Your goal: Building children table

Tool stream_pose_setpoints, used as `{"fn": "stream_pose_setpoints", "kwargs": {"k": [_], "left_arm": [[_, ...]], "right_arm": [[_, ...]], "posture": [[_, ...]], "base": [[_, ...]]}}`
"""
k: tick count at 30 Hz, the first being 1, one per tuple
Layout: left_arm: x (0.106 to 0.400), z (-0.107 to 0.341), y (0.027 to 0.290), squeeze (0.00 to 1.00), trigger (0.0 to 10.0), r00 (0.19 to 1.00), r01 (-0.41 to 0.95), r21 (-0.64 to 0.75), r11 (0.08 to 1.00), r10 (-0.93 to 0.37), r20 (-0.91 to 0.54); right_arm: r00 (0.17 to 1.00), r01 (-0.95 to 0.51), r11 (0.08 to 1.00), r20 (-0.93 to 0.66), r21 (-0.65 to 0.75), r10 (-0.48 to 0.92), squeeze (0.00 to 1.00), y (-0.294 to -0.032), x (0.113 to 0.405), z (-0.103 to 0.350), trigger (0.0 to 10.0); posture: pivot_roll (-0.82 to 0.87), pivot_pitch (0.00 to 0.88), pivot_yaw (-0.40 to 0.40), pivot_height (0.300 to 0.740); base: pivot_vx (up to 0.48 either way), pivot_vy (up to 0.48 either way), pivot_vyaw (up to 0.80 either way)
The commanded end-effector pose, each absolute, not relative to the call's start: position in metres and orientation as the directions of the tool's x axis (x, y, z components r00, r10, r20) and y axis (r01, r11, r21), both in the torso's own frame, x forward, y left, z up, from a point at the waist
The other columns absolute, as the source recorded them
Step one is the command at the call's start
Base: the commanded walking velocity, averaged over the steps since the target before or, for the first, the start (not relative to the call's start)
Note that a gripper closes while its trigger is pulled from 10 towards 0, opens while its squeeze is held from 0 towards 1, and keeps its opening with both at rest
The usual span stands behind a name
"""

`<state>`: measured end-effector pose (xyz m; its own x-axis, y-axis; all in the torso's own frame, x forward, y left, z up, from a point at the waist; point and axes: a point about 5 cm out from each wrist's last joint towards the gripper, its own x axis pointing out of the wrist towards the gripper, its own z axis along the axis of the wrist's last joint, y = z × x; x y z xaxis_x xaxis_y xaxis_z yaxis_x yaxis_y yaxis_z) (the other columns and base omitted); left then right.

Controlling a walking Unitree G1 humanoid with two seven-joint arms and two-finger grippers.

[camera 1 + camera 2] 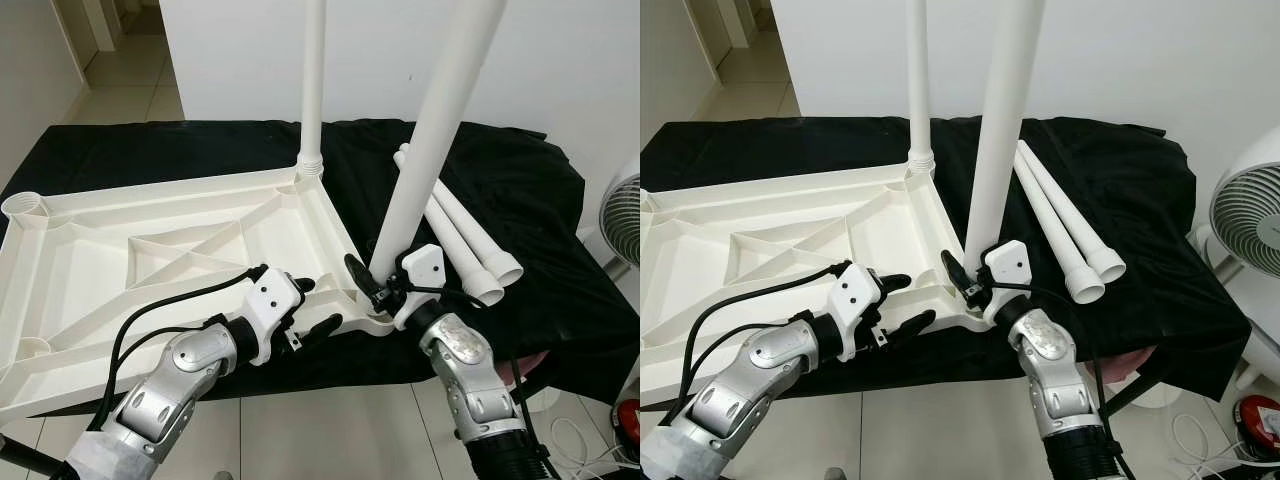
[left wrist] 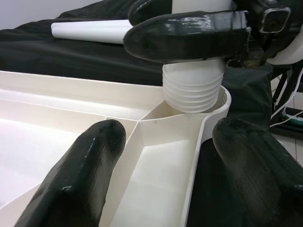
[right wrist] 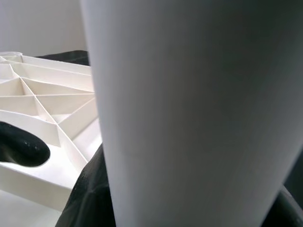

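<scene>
right gripper (image 1: 382,285) pinching leg (image 1: 430,150) at centre-bottom; keep it vertical, turn thread into corner socket (image 2: 215,101); left gripper (image 1: 305,305) spread, steadying tabletop (image 1: 150,260)

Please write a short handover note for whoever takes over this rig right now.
Right gripper: shut on the table leg, whose threaded end sits at the near corner socket.
Left gripper: open, beside that corner over the upside-down tabletop.
Done: one leg stands in the far corner socket.
Left: seat this leg, then fit the two spare legs lying on the black cloth.
</scene>
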<state>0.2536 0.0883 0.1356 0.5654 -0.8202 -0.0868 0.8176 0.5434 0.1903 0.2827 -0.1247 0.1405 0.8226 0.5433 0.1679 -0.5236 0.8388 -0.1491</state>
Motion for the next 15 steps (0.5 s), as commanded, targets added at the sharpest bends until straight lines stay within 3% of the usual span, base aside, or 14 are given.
{"fn": "stream_pose_setpoints", "kwargs": {"k": [1,15], "left_arm": [[0.2481,0.1366,0.0852,0.0,10.0,0.451,0.885,0.189,0.425,-0.885,-0.119],[0.2468,0.1374,0.0788,0.0,10.0,0.429,0.894,0.196,0.403,-0.896,-0.117]], "right_arm": [[0.821,-0.536,0.831,0.134,-0.149,0.554,0.0,-0.1274,0.2793,0.1327,10.0],[0.792,-0.576,0.8,0.131,-0.164,0.597,0.0,-0.1304,0.2717,0.1294,10.0]], "posture": [[-0.05,0.0,-0.003,0.74],[-0.07,0.0,0.004,0.74]], "base": [[0.0,0.0,0.0],[0.0,0.0,0.0]]}}
